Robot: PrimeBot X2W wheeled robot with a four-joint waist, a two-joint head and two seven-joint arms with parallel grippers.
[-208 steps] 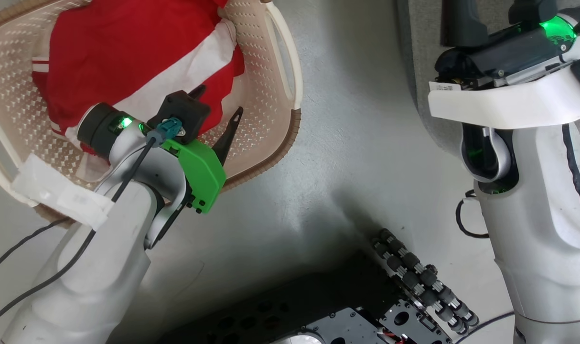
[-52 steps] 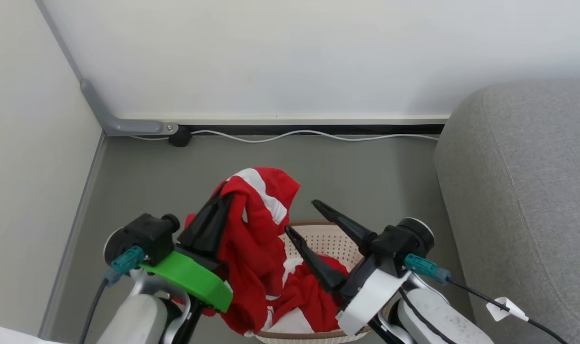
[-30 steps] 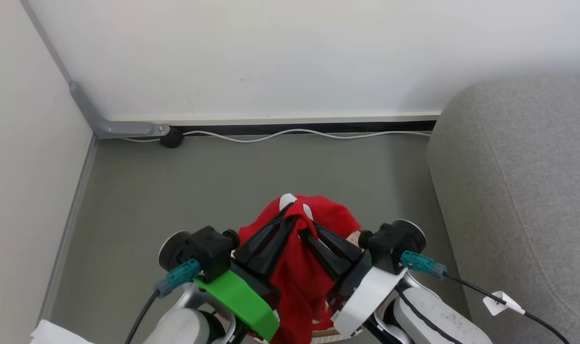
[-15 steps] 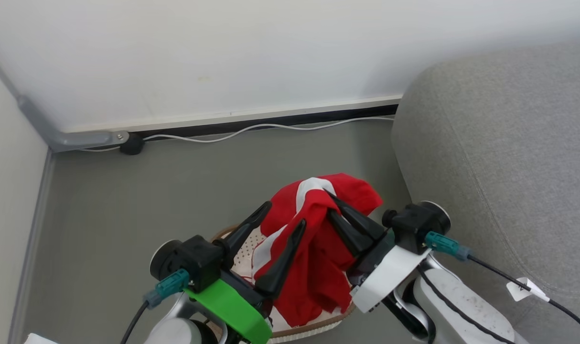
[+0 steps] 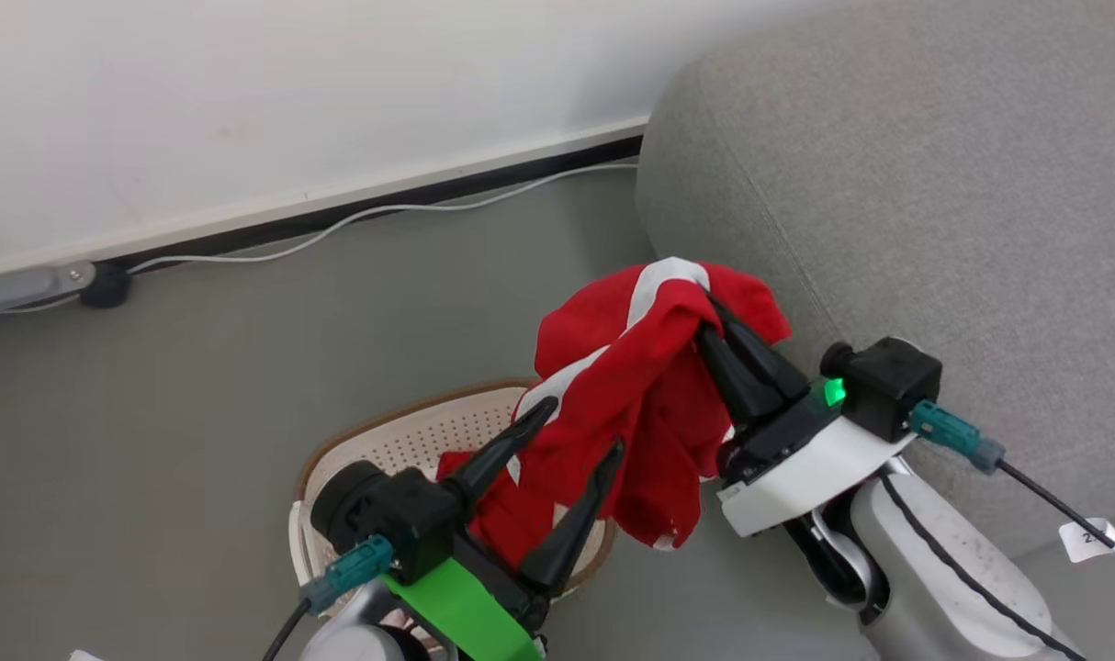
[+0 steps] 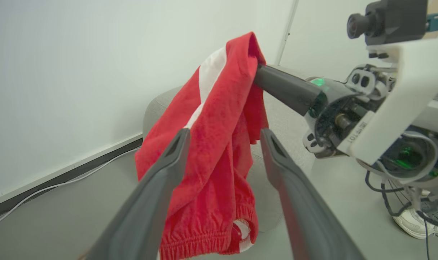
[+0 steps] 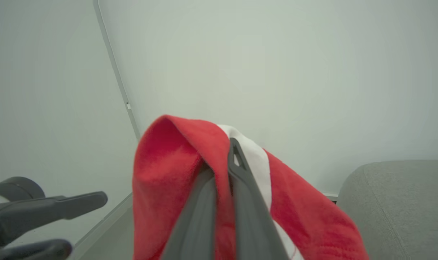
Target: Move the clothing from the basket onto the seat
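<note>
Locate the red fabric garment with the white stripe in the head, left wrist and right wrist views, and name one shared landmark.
Head view: the red garment hangs at centre from the shut right gripper.
Left wrist view: the garment hangs at centre, just beyond the open left gripper.
Right wrist view: the garment sits lower centre, draped over the shut fingers.
Shared landmark: the grey woven-fabric seat.

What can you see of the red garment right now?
The red garment is soft, knit-looking cloth with a broad white stripe and a gathered elastic edge at its lowest end. It hangs bunched and lifted, pinched near its top fold by the shut right gripper. Its lower part hangs just beyond the fingertips of the open left gripper, which does not clamp it. It hangs above the basket, close beside the seat.
</note>
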